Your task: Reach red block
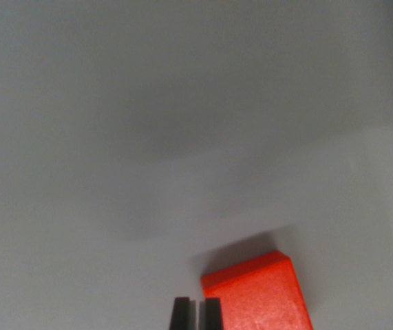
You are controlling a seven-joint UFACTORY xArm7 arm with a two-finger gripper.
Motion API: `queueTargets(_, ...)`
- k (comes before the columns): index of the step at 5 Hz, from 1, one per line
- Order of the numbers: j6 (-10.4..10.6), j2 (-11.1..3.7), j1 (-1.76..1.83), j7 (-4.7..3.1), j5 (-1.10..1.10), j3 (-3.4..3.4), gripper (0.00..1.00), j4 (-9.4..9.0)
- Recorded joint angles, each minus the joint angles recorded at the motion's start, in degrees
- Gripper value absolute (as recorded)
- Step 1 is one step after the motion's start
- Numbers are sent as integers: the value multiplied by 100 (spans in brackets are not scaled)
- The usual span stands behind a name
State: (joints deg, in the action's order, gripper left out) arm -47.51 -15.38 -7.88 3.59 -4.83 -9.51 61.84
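At the bottom edge of the frame, a little left of centre, the black two-fingered gripper [196, 314] is poking into view as two short dark fingertips standing upright side by side. Only a thin sliver of pale surface is showing between them, so the jaws are sitting almost closed, and nothing is lying in that narrow gap; they are gripping nothing.

Just beside the fingertips, toward the wrist view's right, the bright red, flat-topped rectangular block [261, 295] is occupying the lower right-centre of the frame. Its near end is running off the bottom edge, and its far corner is pointing up and to the right. The right-hand fingertip is overlapping the block's left edge in the picture; whether it is actually touching the block cannot be told from this angle.

A soft dark shadow is lying just beyond the block's far edge, spreading up and to the left.

Farther out, the plain pale grey surface [113, 103] is filling the rest of the frame, blurred, with a faint darker band crossing the middle.
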Motion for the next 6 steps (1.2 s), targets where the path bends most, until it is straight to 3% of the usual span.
queueTargets(1, 198, -63, -46, 24, -11, -39, 0, -127)
queueTargets(2, 198, -63, -46, 24, -11, -39, 0, -127)
queueTargets(3, 387, -124, -90, 46, -21, -76, 0, -248)
queueTargets(4, 387, -124, -90, 46, -21, -76, 0, -248)
queueTargets(5, 556, -178, -129, 66, -31, -109, 0, -355)
queueTargets(6, 556, -178, -129, 66, -31, -109, 0, -355)
